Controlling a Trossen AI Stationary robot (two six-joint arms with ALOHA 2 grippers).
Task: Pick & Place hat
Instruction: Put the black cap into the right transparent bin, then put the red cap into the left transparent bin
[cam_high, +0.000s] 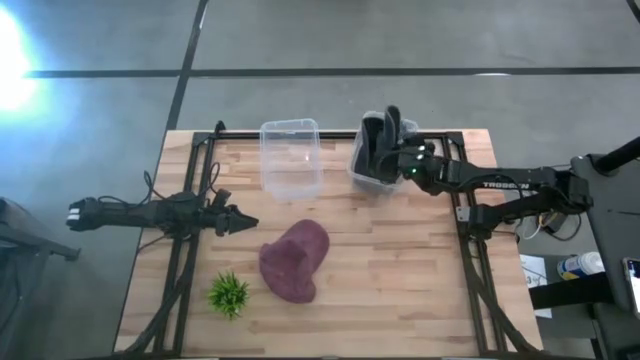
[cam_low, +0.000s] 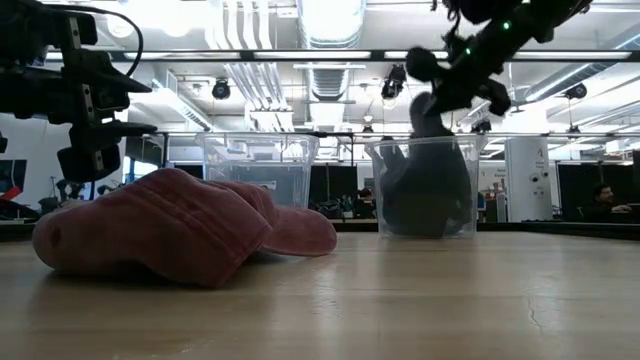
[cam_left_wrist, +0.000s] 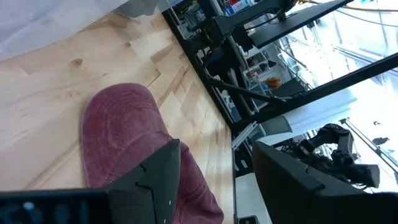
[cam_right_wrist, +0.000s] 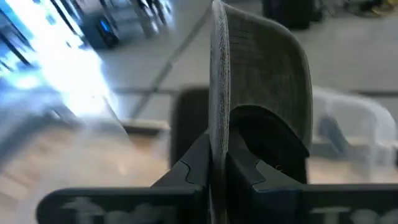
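A maroon hat (cam_high: 295, 260) (cam_low: 180, 235) (cam_left_wrist: 121, 134) lies flat on the wooden table, near the middle. My left gripper (cam_high: 240, 221) (cam_left_wrist: 214, 180) hovers open to the hat's left, above the table, touching nothing. A dark grey hat (cam_high: 385, 150) (cam_low: 425, 185) (cam_right_wrist: 261, 81) sits mostly inside the right clear bin (cam_high: 372, 180) (cam_low: 470, 200) at the far edge. My right gripper (cam_high: 400, 155) (cam_low: 440, 85) (cam_right_wrist: 217, 165) stands over that bin, shut on the dark hat. My right gripper pinches a thin edge of the dark grey hat (cam_right_wrist: 217, 134) between its two fingers, coming from above and from the table's right. The hat hangs below the fingers, and its lower part (cam_low: 420, 200) is down inside the right clear bin.
A second clear bin (cam_high: 291, 157) (cam_low: 258, 175) stands to the left of the first, with nothing seen in it. A small green plant (cam_high: 229, 293) sits near the table's near-left corner. Bare wood (cam_high: 400, 280) shows to the right of the maroon hat.
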